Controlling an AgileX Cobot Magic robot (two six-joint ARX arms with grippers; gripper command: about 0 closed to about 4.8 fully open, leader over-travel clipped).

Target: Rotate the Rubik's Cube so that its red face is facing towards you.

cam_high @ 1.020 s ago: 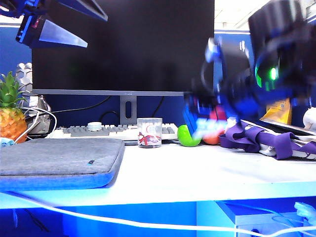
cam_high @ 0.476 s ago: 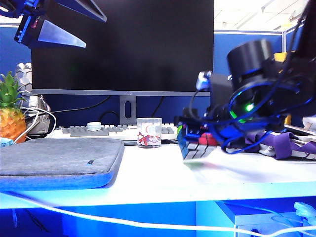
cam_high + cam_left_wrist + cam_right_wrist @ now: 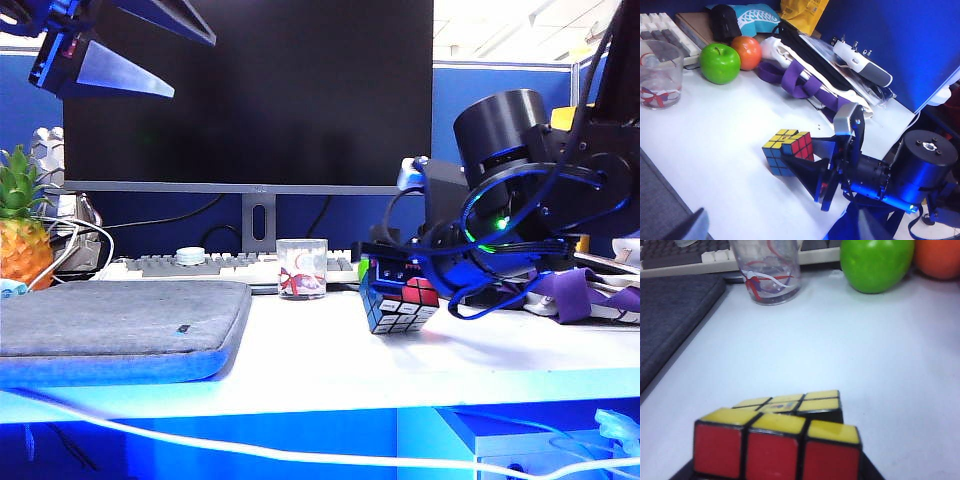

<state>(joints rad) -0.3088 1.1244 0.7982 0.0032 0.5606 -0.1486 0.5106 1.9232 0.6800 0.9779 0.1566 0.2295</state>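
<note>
Yellow-topped Rubik's Cube (image 3: 788,151), apparently tilted

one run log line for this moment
right end effector: shut on cube, on table | left end effector: open, raised | red face: toward right arm

A white table (image 3: 330,360) carries a grey pad (image 3: 120,325), glass cup (image 3: 302,268), green apple (image 3: 719,63) — and the Rubik's Cube (image 3: 398,303).
</note>
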